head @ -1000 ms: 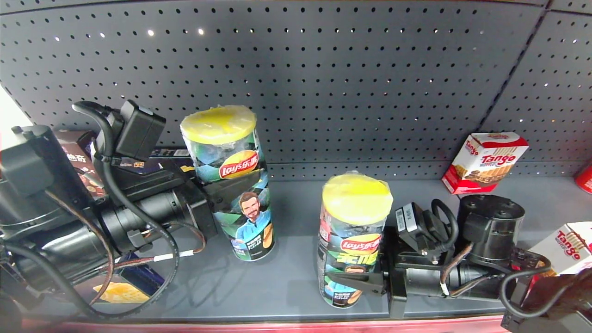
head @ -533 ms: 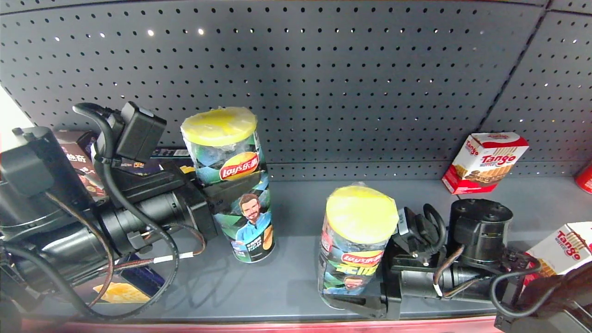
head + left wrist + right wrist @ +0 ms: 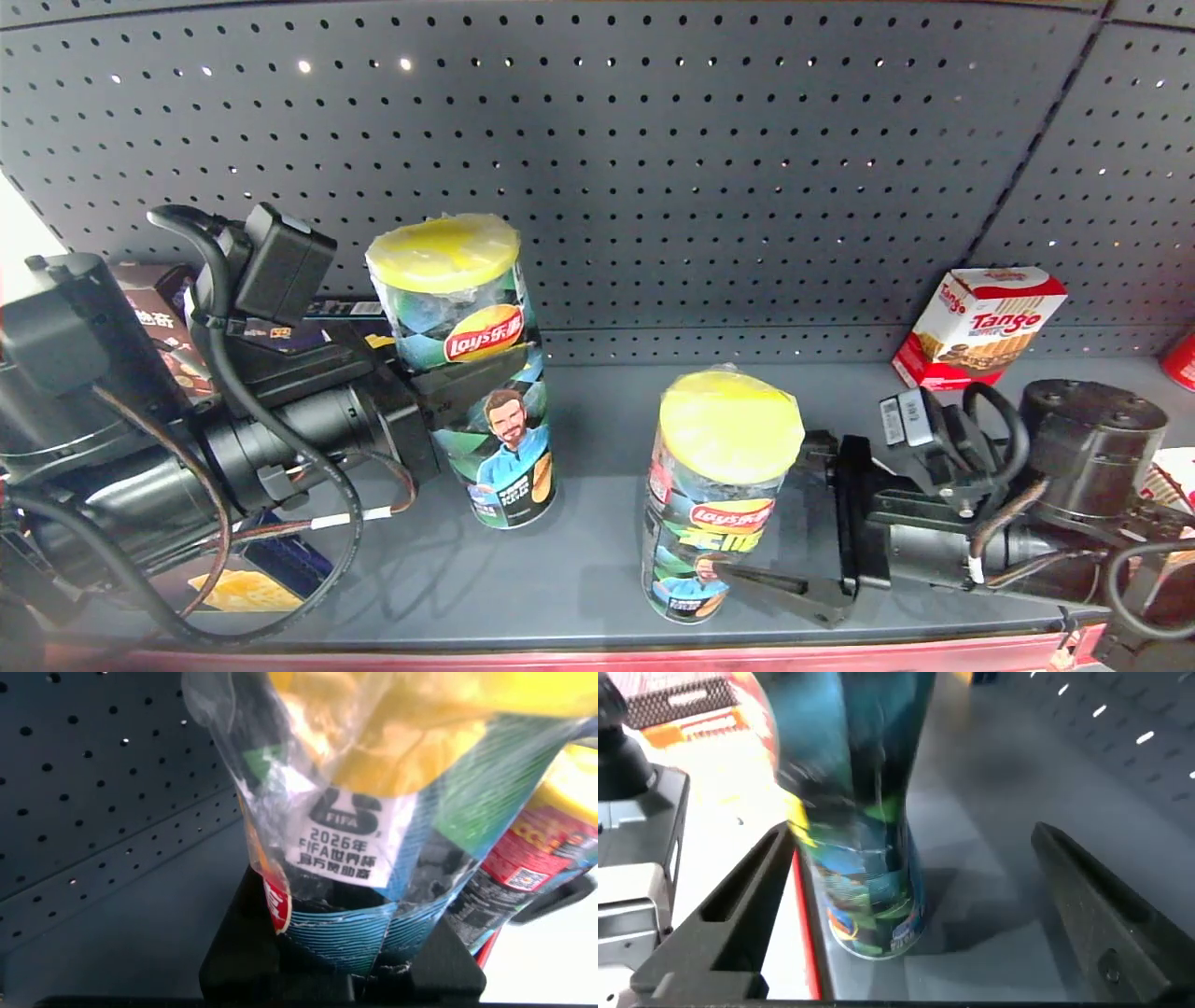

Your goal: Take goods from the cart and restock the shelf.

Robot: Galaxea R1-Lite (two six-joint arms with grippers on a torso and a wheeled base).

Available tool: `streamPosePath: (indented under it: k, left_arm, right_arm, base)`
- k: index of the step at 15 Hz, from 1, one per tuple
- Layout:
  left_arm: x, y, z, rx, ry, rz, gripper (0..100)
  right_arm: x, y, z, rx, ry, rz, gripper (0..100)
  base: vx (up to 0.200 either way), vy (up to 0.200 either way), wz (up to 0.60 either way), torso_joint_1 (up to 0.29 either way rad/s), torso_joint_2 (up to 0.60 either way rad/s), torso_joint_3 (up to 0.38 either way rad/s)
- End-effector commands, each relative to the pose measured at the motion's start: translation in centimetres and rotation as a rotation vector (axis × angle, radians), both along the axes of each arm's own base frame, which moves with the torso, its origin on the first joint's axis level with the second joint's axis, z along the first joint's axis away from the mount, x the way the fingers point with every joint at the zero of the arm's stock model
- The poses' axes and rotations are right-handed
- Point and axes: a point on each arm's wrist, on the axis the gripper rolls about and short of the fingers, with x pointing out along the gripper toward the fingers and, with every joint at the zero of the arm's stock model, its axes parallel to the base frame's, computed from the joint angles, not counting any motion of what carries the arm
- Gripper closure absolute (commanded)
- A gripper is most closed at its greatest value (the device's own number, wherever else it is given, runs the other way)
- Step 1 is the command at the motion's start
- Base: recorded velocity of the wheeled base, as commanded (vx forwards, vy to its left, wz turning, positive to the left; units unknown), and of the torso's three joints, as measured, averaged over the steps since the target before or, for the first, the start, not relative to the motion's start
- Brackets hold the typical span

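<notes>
Left can [image 3: 485, 439] clamped in left fingers [image 3: 462, 371]; right fingers [image 3: 784, 590] spread wide flanking right can [image 3: 714, 495]; both arms level.

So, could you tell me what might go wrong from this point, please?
The right can stands close to the front edge of the shelf, between the fingers of the open right gripper; a sideways drift could knock it off. The left gripper is clamped on the left can; backing away before opening could topple it.
</notes>
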Motion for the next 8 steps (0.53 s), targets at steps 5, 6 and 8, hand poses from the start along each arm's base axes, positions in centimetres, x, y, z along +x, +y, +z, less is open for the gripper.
streamPosePath:
  k: [5, 6, 8]
  left_arm:
    - [-0.1, 0.0, 0.0, 0.0, 0.001, 0.001, 100]
    - [-0.1, 0.0, 0.0, 0.0, 0.001, 0.001, 100]
    - [-0.1, 0.0, 0.0, 0.002, -0.004, 0.002, 100]
  right_arm:
    - [-8.8, -6.7, 6.5, 0.098, -0.129, -0.174, 0]
    - [-10.7, -8.3, 7.3, 0.143, -0.132, -0.243, 0]
    - [-13.0, -10.5, 7.4, 0.179, -0.129, -0.387, 0]
  base:
    - [0.0, 0.0, 0.0, 0.0, 0.0, 0.0]
    - [0.0, 0.0, 0.0, 0.0, 0.0, 0.0]
    - [0.0, 0.0, 0.0, 0.0, 0.0, 0.0]
